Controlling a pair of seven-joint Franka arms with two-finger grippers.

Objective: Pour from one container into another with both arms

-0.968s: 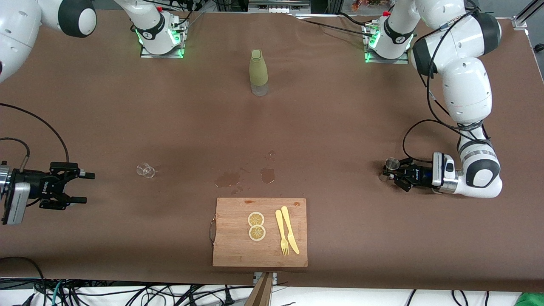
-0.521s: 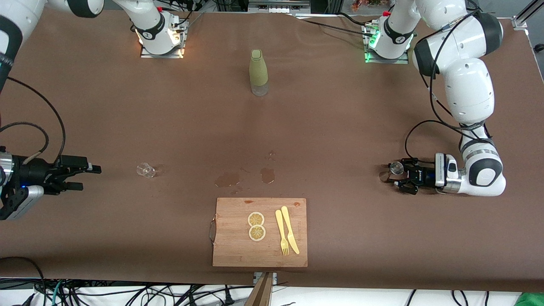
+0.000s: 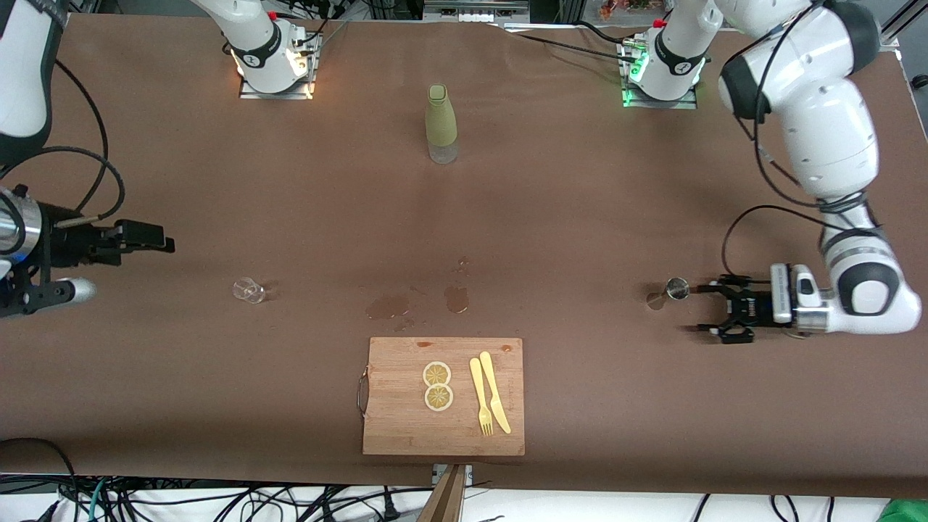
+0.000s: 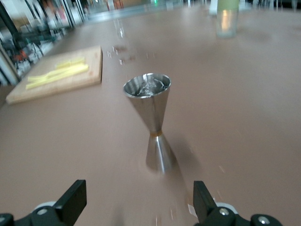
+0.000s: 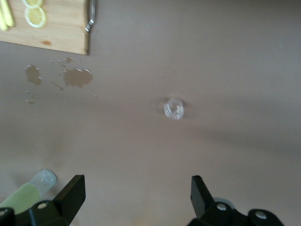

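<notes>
Jigger: you see one steel jigger (image 3: 678, 288), standing upright on the table (image 3: 580, 217) toward the left arm's end. Nothing holds it. In the left wrist view the jigger (image 4: 151, 117) stands free between the two fingertips and touches neither.
Glass cup: you have one clear cup (image 3: 249, 291), standing on the table toward the right arm's end, well apart from the jigger.
Left gripper: the left gripper (image 3: 707, 309) is low over the table just beside the jigger, lying level and pointing at it. Its claw is wide and holds nothing.
Right gripper: the right gripper (image 3: 163, 242) is up in the air over the table edge at the right arm's end, well apart from the cup. In the right wrist view its fingers (image 5: 70, 193) are spread wide and empty, and the cup (image 5: 174, 108) shows below on the table.
Bottle: one olive-green bottle (image 3: 440, 123) stands upright near the edge where the bases are, about midway along it.
Board: one wooden cutting board (image 3: 391, 413) lies at the edge nearest to the front camera.
On the board: two lemon slices (image 3: 437, 385), one yellow fork (image 3: 480, 396) and one yellow knife (image 3: 494, 391), side by side.
Spills: several wet spots (image 3: 417, 301) are on the table just beside the board, between the cup and the jigger.
</notes>
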